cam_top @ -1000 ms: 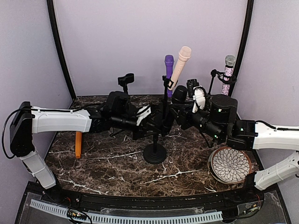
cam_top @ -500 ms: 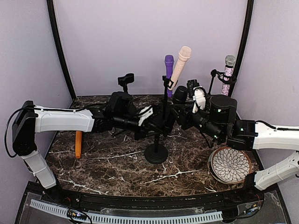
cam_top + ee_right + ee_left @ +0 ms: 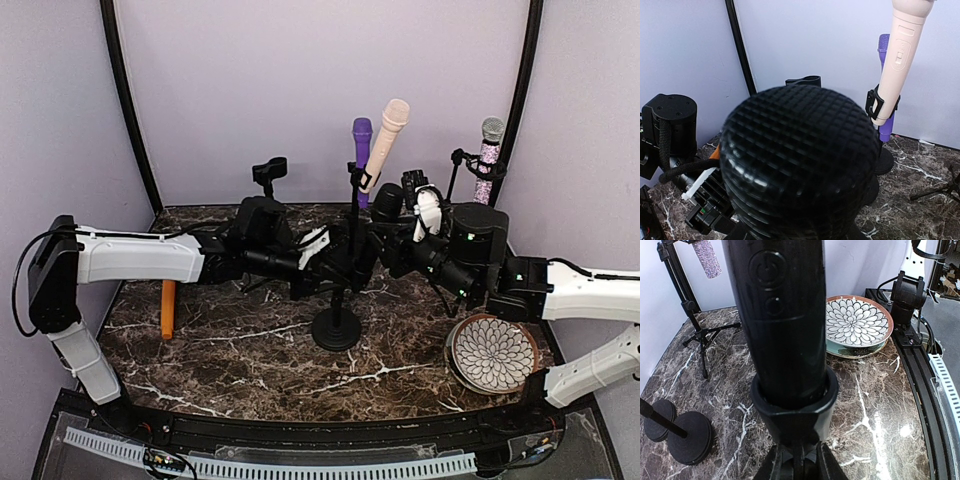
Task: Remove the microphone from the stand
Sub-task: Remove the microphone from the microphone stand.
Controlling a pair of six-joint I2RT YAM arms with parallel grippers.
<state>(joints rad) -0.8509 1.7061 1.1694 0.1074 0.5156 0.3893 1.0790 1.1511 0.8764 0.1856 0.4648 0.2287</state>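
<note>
Black microphone (image 3: 785, 315) seated in stand (image 3: 335, 328) clip, bench (image 3: 230, 350) centre. Left gripper (image 3: 796, 465) clenched on stand stem. Right gripper (image 3: 385, 240) at microphone; state cannot be determined, fingers hidden.

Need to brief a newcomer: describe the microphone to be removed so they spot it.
On the marble table, find the round-based stand at centre. The microphone clipped in it is black with a mesh head, unlike the purple, peach and glittery microphones behind.
</note>
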